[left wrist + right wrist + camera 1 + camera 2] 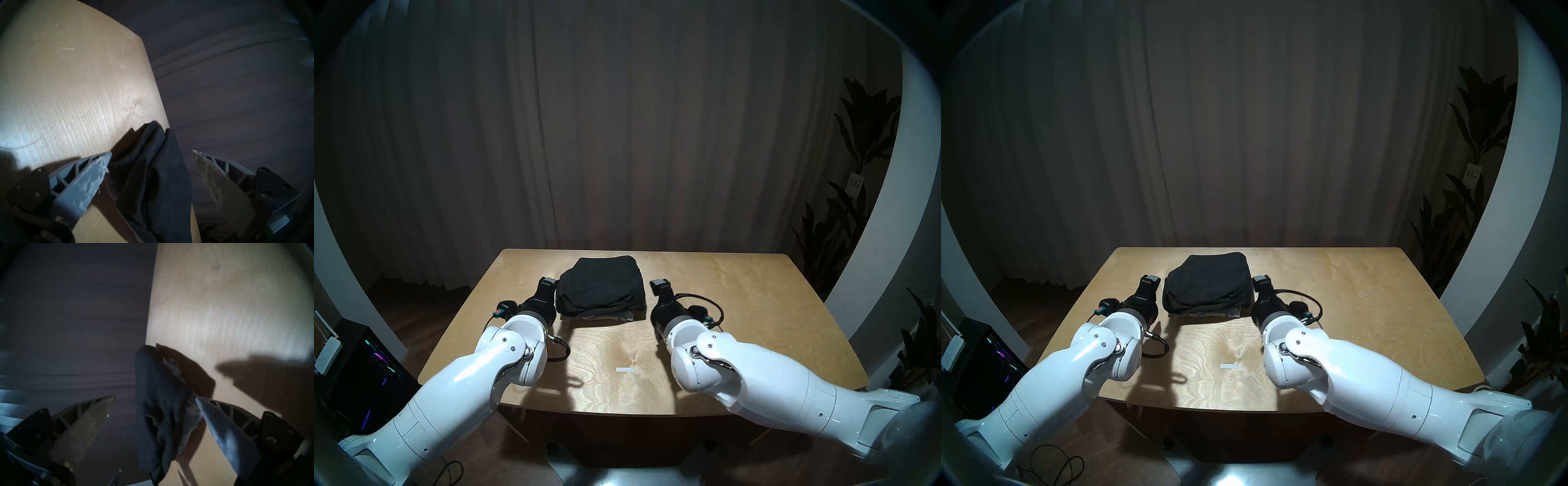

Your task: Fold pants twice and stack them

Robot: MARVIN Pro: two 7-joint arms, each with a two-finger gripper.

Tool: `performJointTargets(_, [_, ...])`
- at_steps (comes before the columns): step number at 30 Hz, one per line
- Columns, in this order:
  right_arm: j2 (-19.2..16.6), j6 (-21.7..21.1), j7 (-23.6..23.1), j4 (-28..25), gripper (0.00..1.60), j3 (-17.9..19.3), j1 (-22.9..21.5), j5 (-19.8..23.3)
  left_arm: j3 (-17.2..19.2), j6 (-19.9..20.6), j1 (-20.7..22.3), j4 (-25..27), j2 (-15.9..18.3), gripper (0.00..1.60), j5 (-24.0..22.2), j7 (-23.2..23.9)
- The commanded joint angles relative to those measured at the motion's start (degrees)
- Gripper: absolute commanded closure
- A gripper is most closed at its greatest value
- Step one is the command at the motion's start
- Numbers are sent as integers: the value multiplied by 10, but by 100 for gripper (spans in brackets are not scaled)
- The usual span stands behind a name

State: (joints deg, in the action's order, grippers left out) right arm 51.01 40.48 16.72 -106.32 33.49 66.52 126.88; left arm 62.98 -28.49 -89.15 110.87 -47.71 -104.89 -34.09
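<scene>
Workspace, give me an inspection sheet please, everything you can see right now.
Surface: wooden table, lightly scratched.
Job's things: folded black shorts stacked on grey shorts, far centre.
Clutter: small white strip near front.
Grippers: left pincer and right pincer both open, astride the stack's sides.
Cables: black wrist cables on both arms; a floor cable.
Surroundings: dark curtain, plants, lit computer.

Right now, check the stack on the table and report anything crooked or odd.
Nothing serious. The black shorts lie folded on the grey shorts, which peek out only as a thin strip along the near edge. The top bundle is a bit lumpy. Both grippers, left and right, are open at its sides.
</scene>
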Motion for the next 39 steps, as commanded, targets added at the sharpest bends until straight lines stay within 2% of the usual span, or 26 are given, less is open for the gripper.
performJointTargets(1, [-65, -19, -10, 2, 0, 47, -41, -46, 25, -2, 16, 10, 35, 0, 27, 13])
performJointTargets(7, [-100, -63, -11, 37, 0, 47, -68, -84, 31, 0, 35, 1, 38, 0, 38, 16])
performJointTargets(9, [-122, -99, -17, 57, 0, 33, -91, -119, 27, 6, 49, -5, 40, 0, 51, 19])
performJointTargets(10, [-122, -99, -17, 57, 0, 33, -91, -119, 27, 6, 49, -5, 40, 0, 51, 19])
performJointTargets(12, [-131, -133, -24, 78, 0, 22, -111, -156, 20, 13, 62, -10, 42, 0, 66, 19])
performJointTargets(16, [-135, -162, -30, 98, 0, 13, -128, -190, 13, 22, 75, -18, 43, 0, 79, 18])
performJointTargets(20, [-136, -201, -37, 129, 0, 0, -154, -240, -15, 44, 95, -40, 44, 0, 120, 15])
performJointTargets(28, [-132, -245, -49, 175, 0, -17, -189, -307, -51, 68, 133, -77, 32, 0, 170, 13])
performJointTargets(39, [-122, -279, -59, 224, 0, -40, -214, -373, -111, 101, 176, -131, 44, 0, 297, 17])
